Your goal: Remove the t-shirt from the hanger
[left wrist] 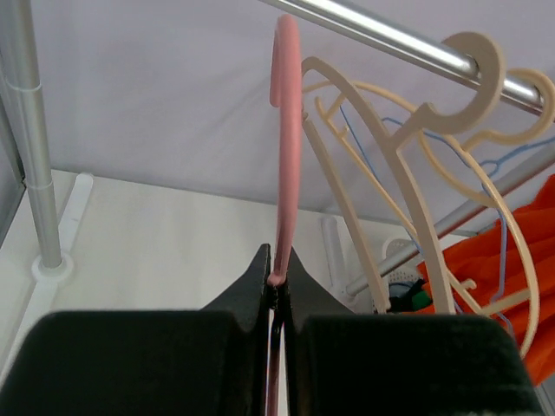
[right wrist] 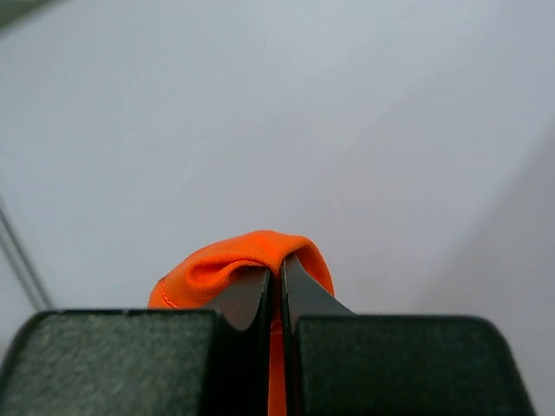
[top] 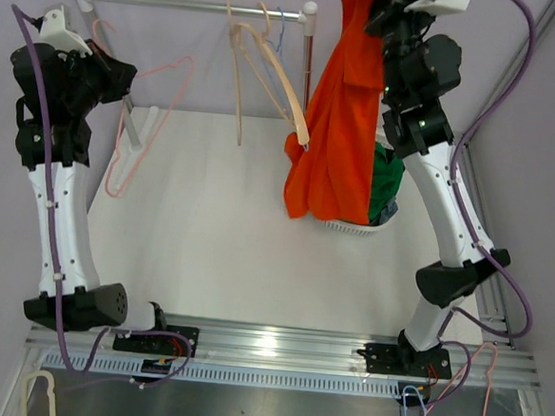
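Where the right fingers point(right wrist: 247, 299) press together on a fold of the orange t-shirt point(top: 345, 127), at the upper right of the overhead frame, the garment hangs straight down. Its lower end hangs in front of a white basket point(top: 350, 228) that holds green cloth point(top: 386, 182) and stands on the surface point(top: 208, 241). At upper left, the left fingers point(left wrist: 251, 290) clamp a bare pink hanger point(left wrist: 286, 156) just below its hook. Beige hangers point(left wrist: 482, 45) hang from the metal rail point(top: 187, 4) at top centre.
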{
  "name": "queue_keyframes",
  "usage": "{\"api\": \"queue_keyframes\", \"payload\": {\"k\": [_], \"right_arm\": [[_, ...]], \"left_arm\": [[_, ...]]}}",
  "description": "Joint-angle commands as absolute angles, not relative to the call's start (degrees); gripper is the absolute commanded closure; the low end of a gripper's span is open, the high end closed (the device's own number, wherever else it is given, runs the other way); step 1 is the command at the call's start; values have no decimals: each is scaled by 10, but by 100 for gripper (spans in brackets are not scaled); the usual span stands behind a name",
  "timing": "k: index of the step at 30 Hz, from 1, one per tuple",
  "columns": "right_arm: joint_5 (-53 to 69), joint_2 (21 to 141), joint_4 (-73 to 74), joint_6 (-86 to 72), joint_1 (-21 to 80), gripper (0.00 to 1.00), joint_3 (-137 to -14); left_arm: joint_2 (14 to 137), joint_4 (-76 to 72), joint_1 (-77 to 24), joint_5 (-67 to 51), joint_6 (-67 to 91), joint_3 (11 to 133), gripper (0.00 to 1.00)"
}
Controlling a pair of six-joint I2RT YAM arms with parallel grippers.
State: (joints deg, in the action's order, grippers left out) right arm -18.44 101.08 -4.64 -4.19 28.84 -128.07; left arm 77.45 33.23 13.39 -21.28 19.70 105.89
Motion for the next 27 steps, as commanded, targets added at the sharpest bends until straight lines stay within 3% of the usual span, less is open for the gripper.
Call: {"api": "queue_keyframes", "payload": {"k": [1, 4, 6, 10, 11, 15, 19, 24, 27], "right_arm": [[-192, 1069, -234, 6, 264, 100, -1423], [-194, 1134, -199, 3, 244, 100, -1537], [-206, 1132, -171, 3, 243, 100, -1512], [-261, 986, -158, -17, 243, 100, -1249], [-290, 959, -113, -51, 243, 100, -1145], [-275, 881, 104, -196, 232, 100, -960], [-175, 936, 283, -311, 222, 100, -834], [-92, 1033, 312, -381, 221, 100, -757], [-71, 1028, 264, -380, 220, 100, -713]], "left_arm": [[822, 283, 127, -229, 221, 1087, 99], [846, 250, 106, -227, 202, 1088, 99], [861, 241, 95, -228, 189, 1100, 99], [911, 254, 75, -213, 158, 1165, 99], [936, 260, 64, -207, 144, 1213, 99], [999, 309, 36, -143, 107, 1323, 99], [1019, 306, 33, -115, 114, 1351, 99], [1053, 318, 32, -120, 111, 1384, 99], [1065, 316, 32, -120, 105, 1385, 99]]}}
